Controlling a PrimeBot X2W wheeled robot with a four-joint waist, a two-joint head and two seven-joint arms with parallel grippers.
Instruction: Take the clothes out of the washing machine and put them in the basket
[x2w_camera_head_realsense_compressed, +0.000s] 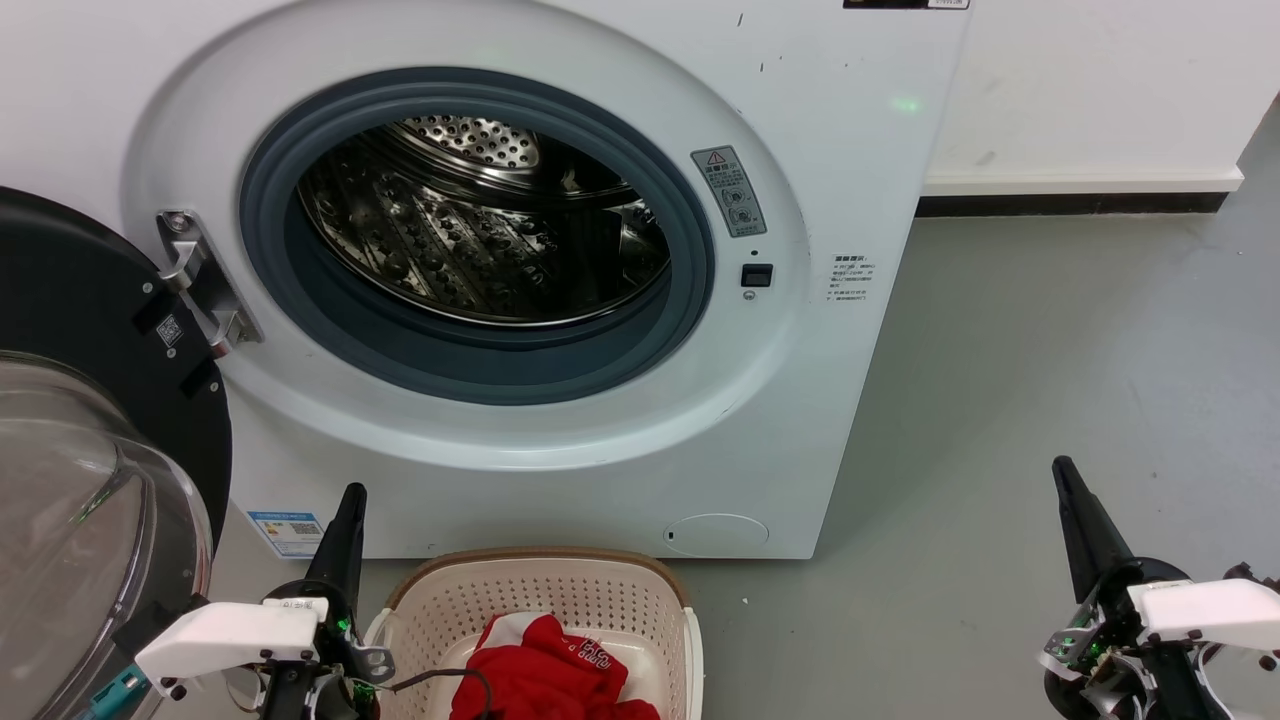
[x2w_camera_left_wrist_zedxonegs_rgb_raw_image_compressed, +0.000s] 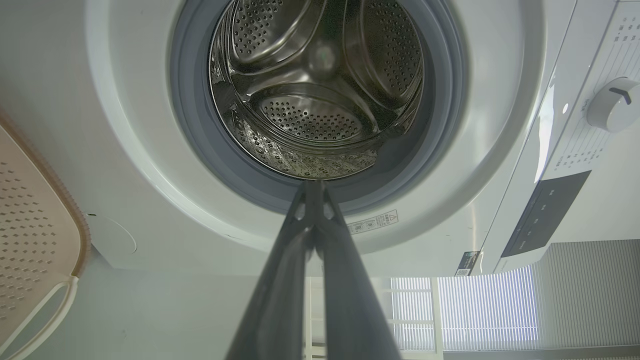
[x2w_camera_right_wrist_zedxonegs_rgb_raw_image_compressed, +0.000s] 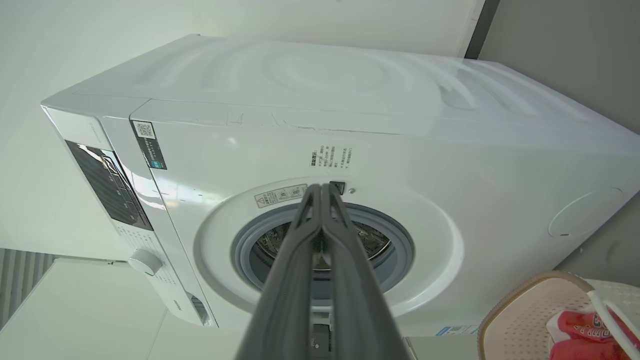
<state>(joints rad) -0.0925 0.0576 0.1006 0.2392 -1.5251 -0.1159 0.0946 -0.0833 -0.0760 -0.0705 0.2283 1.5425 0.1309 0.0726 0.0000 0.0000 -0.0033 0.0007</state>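
The white washing machine (x2w_camera_head_realsense_compressed: 820, 180) stands with its door (x2w_camera_head_realsense_compressed: 90, 420) swung open to the left, and the steel drum (x2w_camera_head_realsense_compressed: 480, 230) shows no fabric inside. On the floor before it, the cream basket (x2w_camera_head_realsense_compressed: 560, 590) holds the red clothes (x2w_camera_head_realsense_compressed: 540, 670) with white lettering. My left gripper (x2w_camera_head_realsense_compressed: 350, 497) is shut with nothing in it, just left of the basket, fingers pointing at the machine. My right gripper (x2w_camera_head_realsense_compressed: 1062, 470) is shut too, over the floor at the far right. The wrist views show both finger pairs (x2w_camera_left_wrist_zedxonegs_rgb_raw_image_compressed: 314, 187) (x2w_camera_right_wrist_zedxonegs_rgb_raw_image_compressed: 322, 189) pressed together, and the clothes (x2w_camera_right_wrist_zedxonegs_rgb_raw_image_compressed: 580, 330) in the basket (x2w_camera_right_wrist_zedxonegs_rgb_raw_image_compressed: 525, 310).
Grey floor (x2w_camera_head_realsense_compressed: 1050, 380) spreads to the right of the machine, up to a white wall with a dark skirting strip (x2w_camera_head_realsense_compressed: 1070, 203). The open door's glass bowl (x2w_camera_head_realsense_compressed: 80, 520) bulges out at the lower left, close to my left arm.
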